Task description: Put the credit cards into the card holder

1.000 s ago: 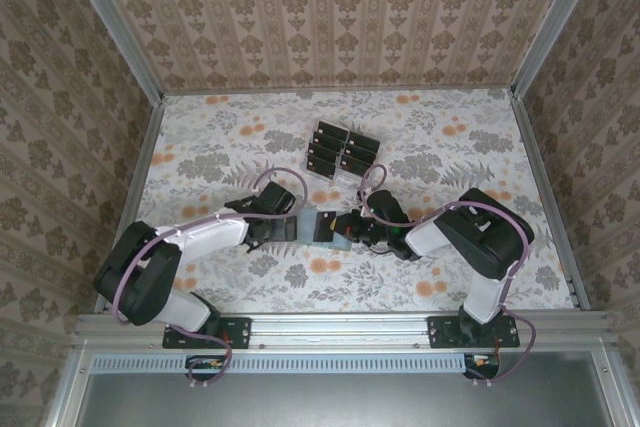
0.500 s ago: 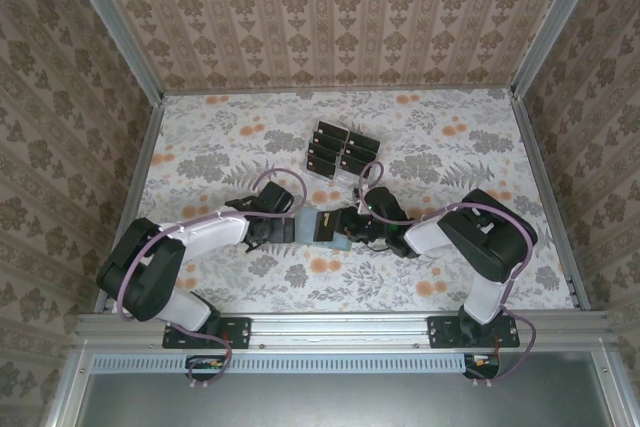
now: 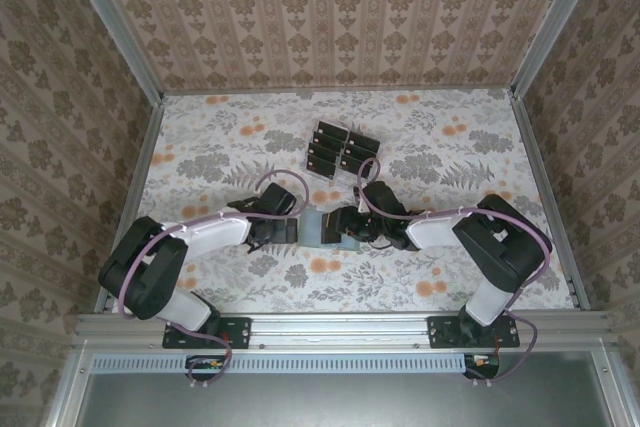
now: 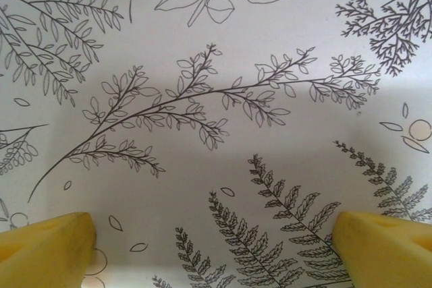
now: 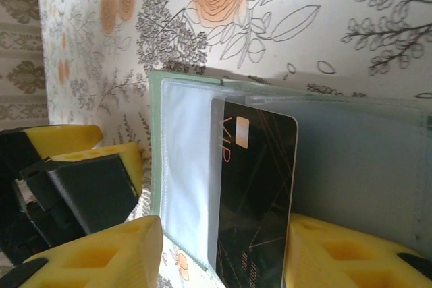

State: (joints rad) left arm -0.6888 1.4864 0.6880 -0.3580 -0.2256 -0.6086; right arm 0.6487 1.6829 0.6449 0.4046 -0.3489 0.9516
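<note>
Credit card (image 5: 256,187) partly tucked in card holder (image 5: 183,166), bottom cut off

The left arm (image 3: 195,239) and the right arm (image 3: 450,230) are built alike, with smooth white link shells set between bulky, rounded black joint housings. A mauve cable (image 3: 275,174) runs along each arm in loose arcs and loops up near the wrist. Each arm rises from a small black base (image 3: 215,332). The left pincer (image 3: 286,230) and the right pincer (image 3: 347,226) have black, blocky bodies. Their fingers (image 5: 128,241) are bright yellow and matt, with shallow moulded recesses.
</note>
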